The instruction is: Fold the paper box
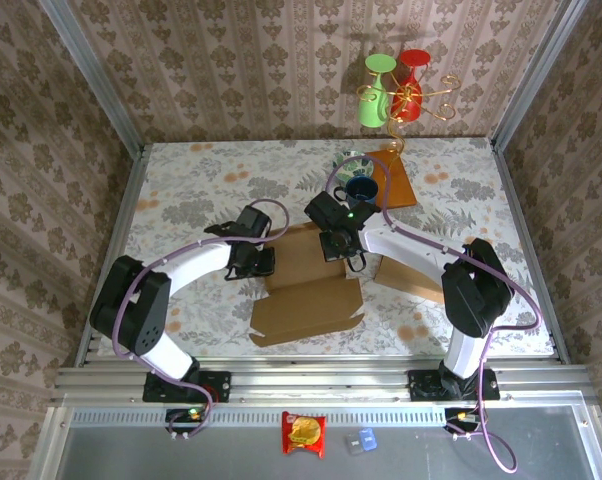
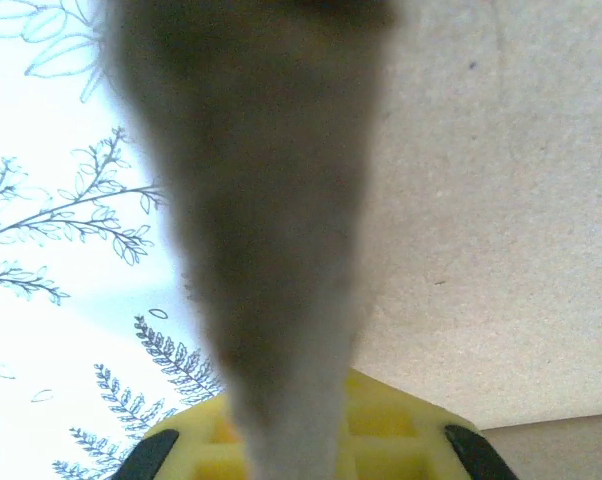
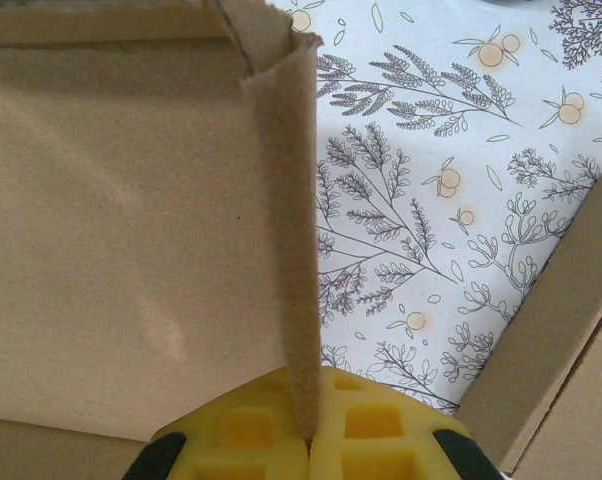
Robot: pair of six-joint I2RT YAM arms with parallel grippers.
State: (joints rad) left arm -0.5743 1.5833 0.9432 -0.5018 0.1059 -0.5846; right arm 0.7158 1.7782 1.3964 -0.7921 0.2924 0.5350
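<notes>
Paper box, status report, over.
Left tool shut on left flap. Right tool shut on right flap. Paper box base lying flat. Blue cup behind, clear.

left arm and right arm both bent at the elbow, reaching inward — left gripper and right gripper each clamped tight on the paper box, wrists angled down.

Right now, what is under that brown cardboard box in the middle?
The paper box lies on the flowered tablecloth, which shows around its edges. Whether anything else sits beneath the cardboard is covered and cannot be told.
</notes>
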